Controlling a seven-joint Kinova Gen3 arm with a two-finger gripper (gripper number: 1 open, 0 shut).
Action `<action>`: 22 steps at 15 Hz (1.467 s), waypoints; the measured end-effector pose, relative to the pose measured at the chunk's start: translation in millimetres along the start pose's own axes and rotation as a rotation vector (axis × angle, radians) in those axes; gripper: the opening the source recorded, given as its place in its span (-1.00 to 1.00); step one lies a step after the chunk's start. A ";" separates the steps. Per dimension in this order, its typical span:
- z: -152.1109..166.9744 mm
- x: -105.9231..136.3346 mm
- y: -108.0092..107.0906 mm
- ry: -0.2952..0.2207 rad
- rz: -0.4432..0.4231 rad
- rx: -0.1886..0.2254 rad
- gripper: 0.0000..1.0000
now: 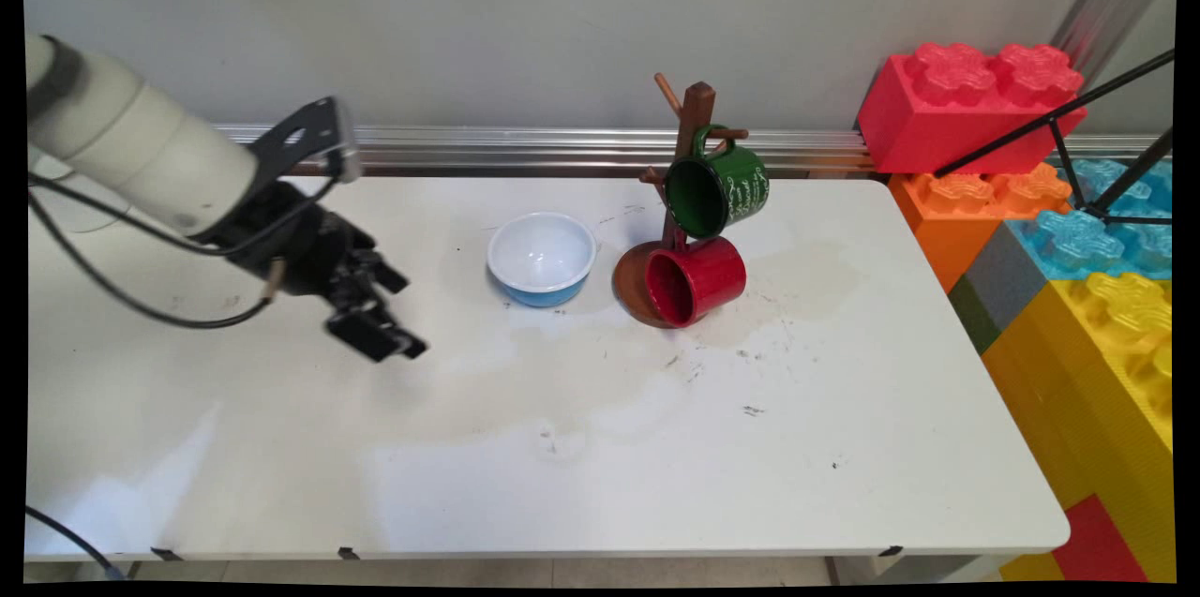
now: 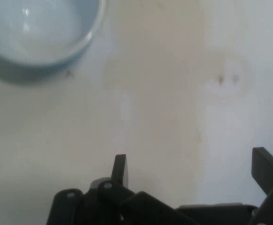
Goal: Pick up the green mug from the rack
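Note:
My black gripper (image 1: 389, 316) hangs over the left half of the white table (image 1: 562, 447), open and holding nothing. In the hand view its two fingers stand wide apart around the gripper's middle (image 2: 192, 166), over bare stained tabletop. A blue bowl with a white inside (image 1: 542, 258) sits to the gripper's right; it shows at the hand view's top left (image 2: 38, 37). Further right stands a wooden mug tree (image 1: 692, 156). A green mug (image 1: 717, 186) hangs on it, and a red mug (image 1: 696, 280) lies on its side at the round base.
Large toy bricks, red (image 1: 970, 100), orange (image 1: 975, 203), blue (image 1: 1087, 231) and yellow (image 1: 1106, 353), are stacked past the table's right edge. A black tripod leg (image 1: 1059, 119) crosses them. A metal rail (image 1: 525, 147) runs along the wall behind the table.

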 end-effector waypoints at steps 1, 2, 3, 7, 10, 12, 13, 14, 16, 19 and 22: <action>2.5 12.6 8.7 0.011 -0.016 0.014 1.00; 4.1 21.4 14.8 0.017 -0.027 0.025 1.00; 7.0 35.2 24.7 0.022 -0.038 0.041 1.00; 17.4 91.3 69.0 0.045 -0.076 0.089 1.00; 24.3 131.1 104.2 0.078 -0.093 0.111 1.00; 28.6 146.9 116.0 0.093 -0.112 0.123 1.00; 31.3 154.6 120.3 0.100 -0.121 0.130 1.00; 33.7 161.8 124.2 0.108 -0.130 0.136 1.00; 38.5 175.1 130.4 0.125 -0.145 0.148 1.00; 45.2 192.3 136.3 0.148 -0.163 0.167 1.00; 50.7 204.6 138.2 0.168 -0.173 0.183 1.00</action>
